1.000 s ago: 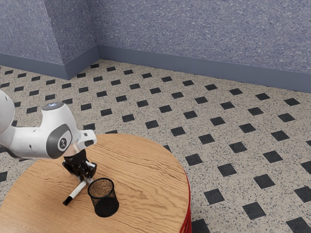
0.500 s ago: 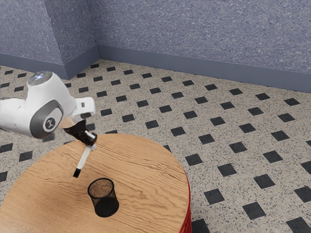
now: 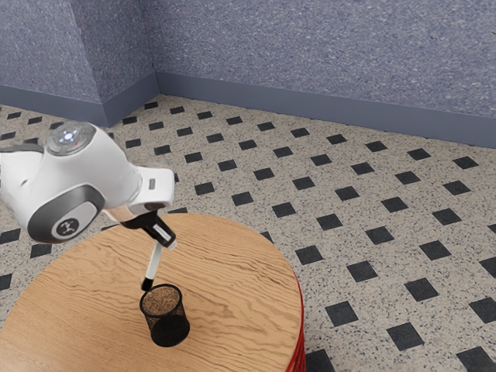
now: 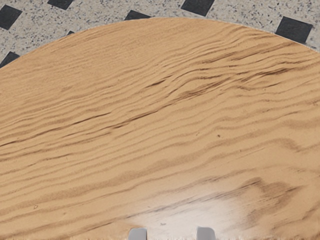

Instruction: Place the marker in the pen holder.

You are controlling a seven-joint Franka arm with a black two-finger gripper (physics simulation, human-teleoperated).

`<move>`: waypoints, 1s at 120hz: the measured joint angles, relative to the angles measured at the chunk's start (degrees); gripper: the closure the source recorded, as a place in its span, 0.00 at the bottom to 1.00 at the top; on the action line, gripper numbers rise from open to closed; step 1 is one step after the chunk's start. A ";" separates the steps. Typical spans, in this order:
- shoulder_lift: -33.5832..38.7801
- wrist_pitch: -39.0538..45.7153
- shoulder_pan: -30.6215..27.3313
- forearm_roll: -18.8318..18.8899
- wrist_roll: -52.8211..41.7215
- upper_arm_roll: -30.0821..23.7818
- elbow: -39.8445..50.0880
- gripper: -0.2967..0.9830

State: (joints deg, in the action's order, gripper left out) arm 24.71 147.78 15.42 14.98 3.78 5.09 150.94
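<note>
Above the wooden table (image 3: 240,271), tool (image 3: 166,241) gripping tilted marker (image 3: 153,265), black end near pen holder (image 3: 167,327)

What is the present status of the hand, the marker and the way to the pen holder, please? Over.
Hand closed on marker. Marker aloft, tilted, black end down, outside pen holder. No obstacle seen between them.
</note>
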 joint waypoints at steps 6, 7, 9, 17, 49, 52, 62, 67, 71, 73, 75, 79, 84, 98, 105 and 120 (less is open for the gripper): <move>0.15 -0.09 0.15 0.16 1.33 -1.05 0.15 0.81; 0.16 -0.10 0.18 0.19 1.55 -1.29 0.16 0.81; 0.19 -0.13 0.23 0.24 2.00 -1.72 0.18 0.81; 0.19 -0.20 0.44 0.38 3.72 -2.59 0.23 0.81; 0.10 -0.26 0.79 0.52 9.79 -4.06 2.34 0.81; 0.09 -0.26 0.79 0.48 10.24 -4.08 2.51 0.81; 0.07 -0.28 0.81 0.30 11.55 -4.11 2.73 0.81; 0.07 -0.29 0.81 0.23 12.13 -4.11 2.76 0.80; 0.07 -0.30 0.81 0.18 12.56 -4.12 2.78 0.80; 0.07 -0.30 0.81 0.17 12.77 -4.12 2.78 0.80; 0.07 -0.30 0.79 0.17 12.97 -4.12 2.78 0.80; -0.01 -0.30 0.63 0.16 13.34 -4.12 2.76 0.80; -0.39 -0.27 0.34 0.38 13.77 -4.12 2.59 0.80; -1.70 0.39 0.13 2.29 14.80 -4.12 1.99 0.80; -2.18 0.89 0.06 3.10 15.23 -4.12 1.88 0.80; -3.39 2.44 -0.14 4.40 16.00 -4.04 1.84 0.80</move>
State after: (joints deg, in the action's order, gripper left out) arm 21.31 150.22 15.28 19.37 19.78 1.05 152.79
